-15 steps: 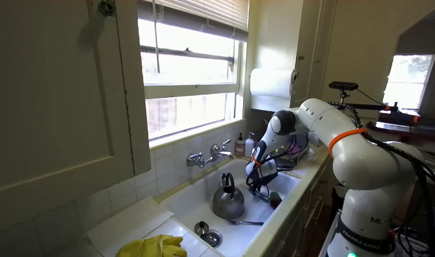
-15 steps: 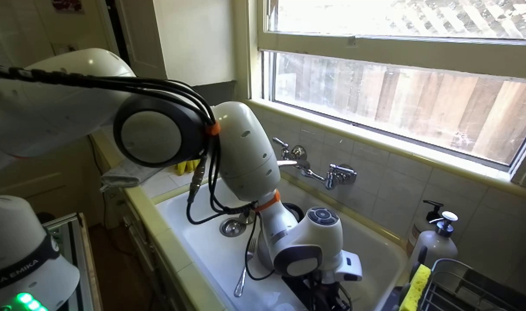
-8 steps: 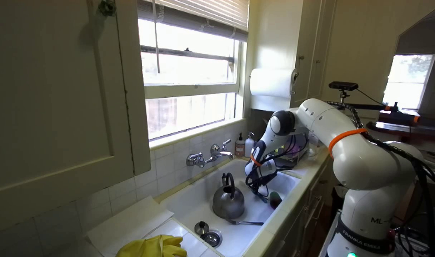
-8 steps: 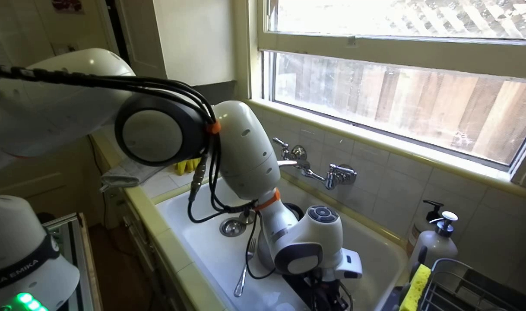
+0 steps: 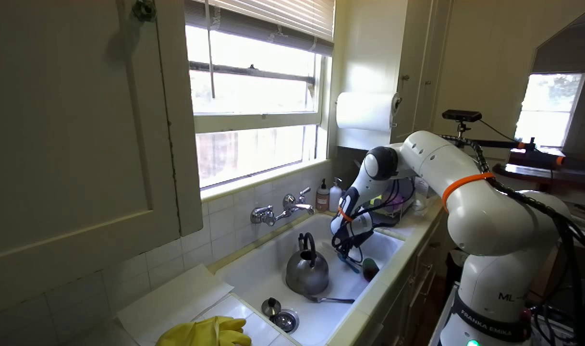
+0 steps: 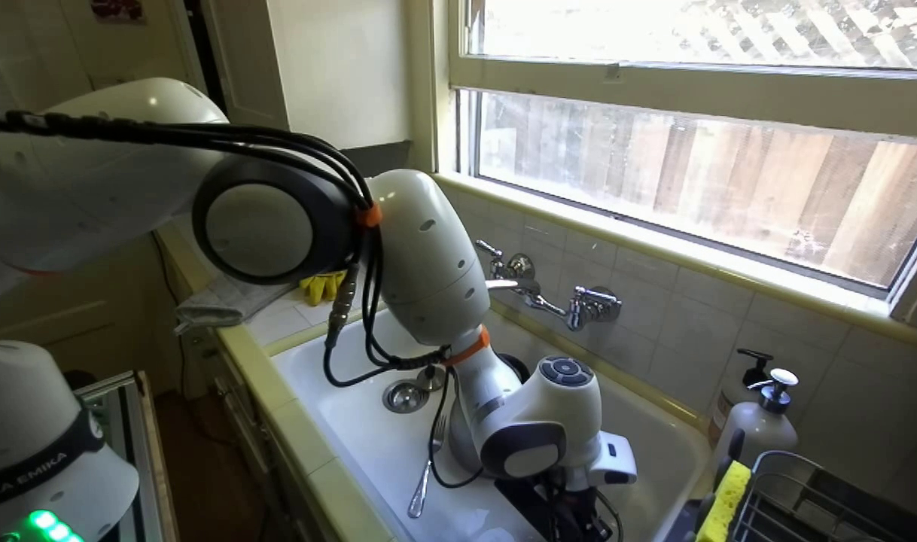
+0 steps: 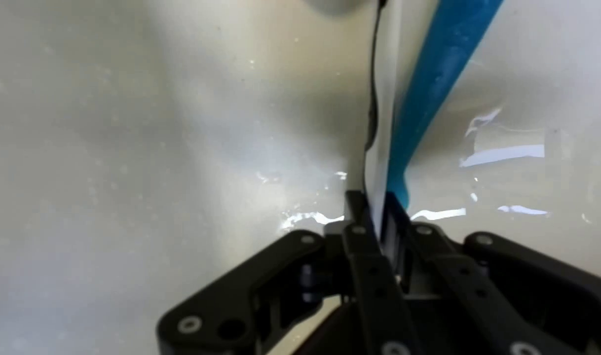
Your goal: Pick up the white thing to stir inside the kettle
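White thing sits pinched in a robot gripper, low inside a sink; a metal kettle stands upright nearby. Grasping looks done; lifting, carrying to the kettle and stirring apparently remain.

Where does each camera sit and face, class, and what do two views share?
Exterior view: near yellow gloves, looking along the sink; arm shows.
Exterior view: near the white bottle, looking back along the sink; arm shows.
Wrist view: on the arm, looking into the sink at a white strip; gripper shows.
Both exterior views share sink, tap, window.
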`<state>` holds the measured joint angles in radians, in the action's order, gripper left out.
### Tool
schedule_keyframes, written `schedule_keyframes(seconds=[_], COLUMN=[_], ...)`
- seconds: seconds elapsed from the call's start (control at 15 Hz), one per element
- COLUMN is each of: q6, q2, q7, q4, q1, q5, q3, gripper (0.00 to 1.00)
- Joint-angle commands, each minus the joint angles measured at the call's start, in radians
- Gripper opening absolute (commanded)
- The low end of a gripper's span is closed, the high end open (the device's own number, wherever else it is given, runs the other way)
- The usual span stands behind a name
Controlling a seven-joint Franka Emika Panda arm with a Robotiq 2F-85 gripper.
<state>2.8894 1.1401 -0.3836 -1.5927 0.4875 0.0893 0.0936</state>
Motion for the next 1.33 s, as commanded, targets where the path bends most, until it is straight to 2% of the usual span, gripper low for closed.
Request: schedule_keyframes(seconds=[0.0,0.27,0.93,1.27], q6=[-0.019,-0.070,-0.129,-0.046], q2=[-0.095,-0.182,-0.401,-0.482], q7=[-0.052,-0.111,-0.243,-0.339], q4=[-0.096,-0.163,-0.372,-0.483], q1=[0.016,0.027,-0.030,-0.104], q5=[0.051,0.090,0.200,0.339], q3=[0.001,-0.012,0.011,0.084], gripper=[0.03,0.03,0.03,0.03])
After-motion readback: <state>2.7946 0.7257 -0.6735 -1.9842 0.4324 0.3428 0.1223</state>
